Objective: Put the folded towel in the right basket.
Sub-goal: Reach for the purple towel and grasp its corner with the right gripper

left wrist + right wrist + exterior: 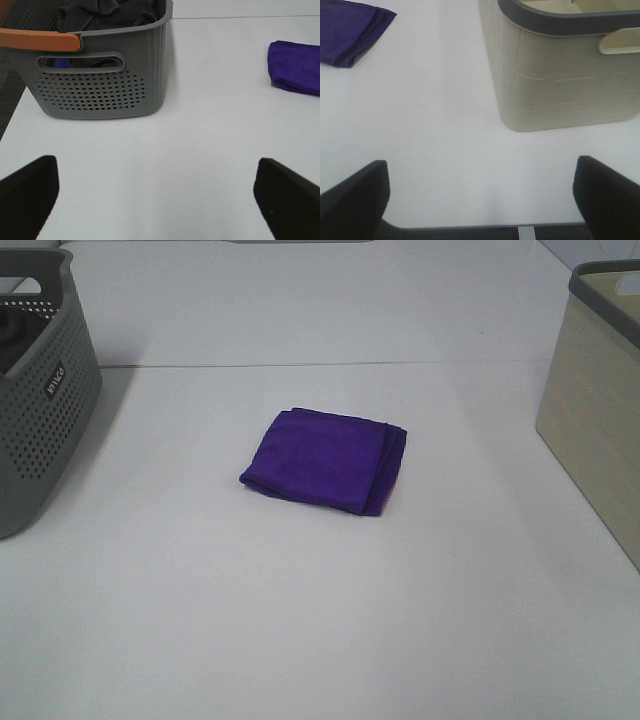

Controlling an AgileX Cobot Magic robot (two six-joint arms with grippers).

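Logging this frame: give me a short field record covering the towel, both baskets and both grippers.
towel: purple folded towel, flat on the white table, between the baskets, touching neither
right basket: beige basket, grey rim, contents not visible
left basket: grey perforated basket, holds dark clothing
left gripper: open, empty, over bare table
right gripper: open, empty, over bare table near the beige basket
task status: towel not yet picked up
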